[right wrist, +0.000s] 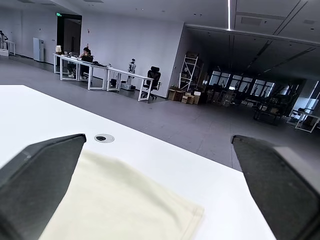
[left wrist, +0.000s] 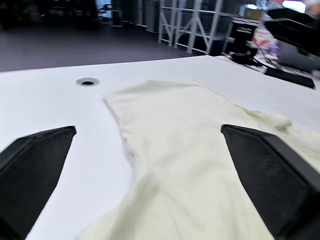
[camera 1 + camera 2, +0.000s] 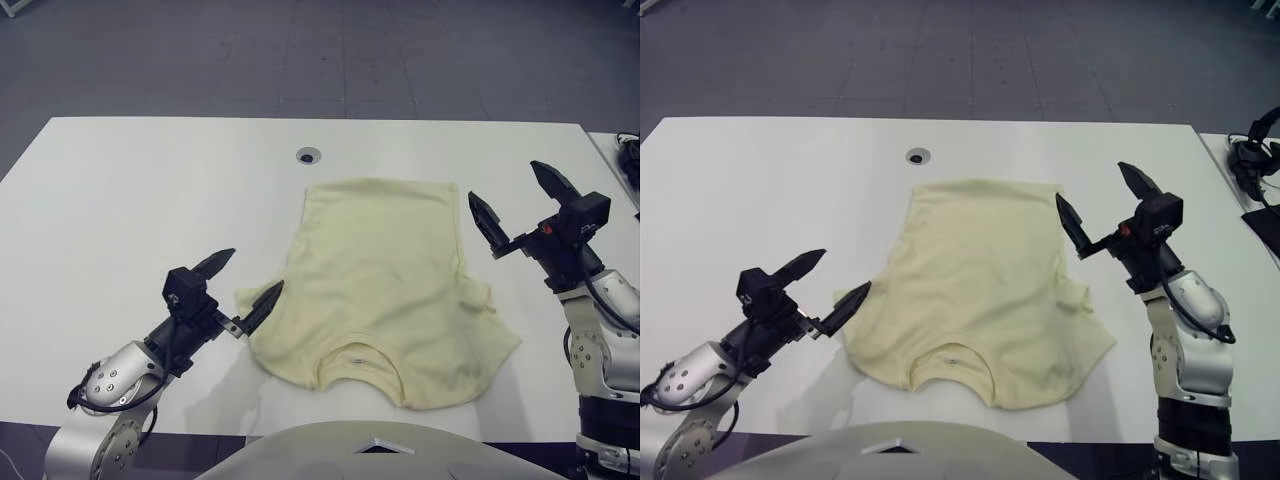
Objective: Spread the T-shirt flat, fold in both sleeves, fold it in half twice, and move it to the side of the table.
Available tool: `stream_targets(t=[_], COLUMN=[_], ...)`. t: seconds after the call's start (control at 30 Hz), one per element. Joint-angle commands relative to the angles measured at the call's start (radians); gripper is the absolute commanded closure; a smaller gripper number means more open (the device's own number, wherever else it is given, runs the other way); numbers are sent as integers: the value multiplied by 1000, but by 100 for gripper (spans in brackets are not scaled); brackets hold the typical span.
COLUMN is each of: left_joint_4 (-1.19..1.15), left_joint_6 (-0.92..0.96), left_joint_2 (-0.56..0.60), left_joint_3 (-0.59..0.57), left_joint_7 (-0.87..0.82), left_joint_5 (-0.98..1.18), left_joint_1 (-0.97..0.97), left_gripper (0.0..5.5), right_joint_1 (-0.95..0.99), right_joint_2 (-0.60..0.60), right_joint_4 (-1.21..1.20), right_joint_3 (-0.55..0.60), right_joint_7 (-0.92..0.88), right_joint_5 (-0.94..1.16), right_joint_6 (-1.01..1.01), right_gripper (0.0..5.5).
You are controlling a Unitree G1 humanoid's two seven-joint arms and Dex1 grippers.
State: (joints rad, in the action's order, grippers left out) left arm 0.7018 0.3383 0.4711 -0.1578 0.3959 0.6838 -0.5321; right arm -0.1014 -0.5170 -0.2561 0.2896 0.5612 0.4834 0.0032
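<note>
A pale yellow T-shirt [image 3: 380,285] lies on the white table [image 3: 120,200], collar toward the near edge, hem at the far side. Its left sleeve is spread out to the side, and its right sleeve [image 3: 478,298] is bunched and wrinkled. My left gripper [image 3: 243,282] is open just off the shirt's near left corner, low above the table. My right gripper [image 3: 518,202] is open and raised above the table by the shirt's far right corner. The left wrist view has the T-shirt [image 2: 190,150] between its fingers [image 2: 35,170]; the right wrist view has the hem corner of the T-shirt [image 1: 130,205].
A round cable grommet [image 3: 309,155] sits in the table just beyond the hem. Dark cables and gear [image 3: 1252,160] rest on a neighbouring table at the far right. Bare tabletop stretches left of the shirt and beyond it.
</note>
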Motion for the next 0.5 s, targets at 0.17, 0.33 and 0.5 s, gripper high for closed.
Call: stream_targets(t=[0.17,0.33,0.5], left_joint_4=[-40,-106,-135], left_joint_6=[206,249,286], left_joint_2=[-171,-240,-263], left_joint_3=[-120,-109,-91], left_joint_7=[-332,-463,-512], left_joint_5=[398,508,550], left_joint_1=[-30,-11,-28], left_gripper=[11,11,11], right_joint_1=[-38,-31,-16], right_joint_2=[24,31,26], right_joint_4=[-25,-20,-16], right_joint_3=[27,13,7], right_joint_7=[-25,-31,-23], right_joint_5=[5,-16,-36], right_joint_6=[28,24,24], right_gripper=[10,10,10])
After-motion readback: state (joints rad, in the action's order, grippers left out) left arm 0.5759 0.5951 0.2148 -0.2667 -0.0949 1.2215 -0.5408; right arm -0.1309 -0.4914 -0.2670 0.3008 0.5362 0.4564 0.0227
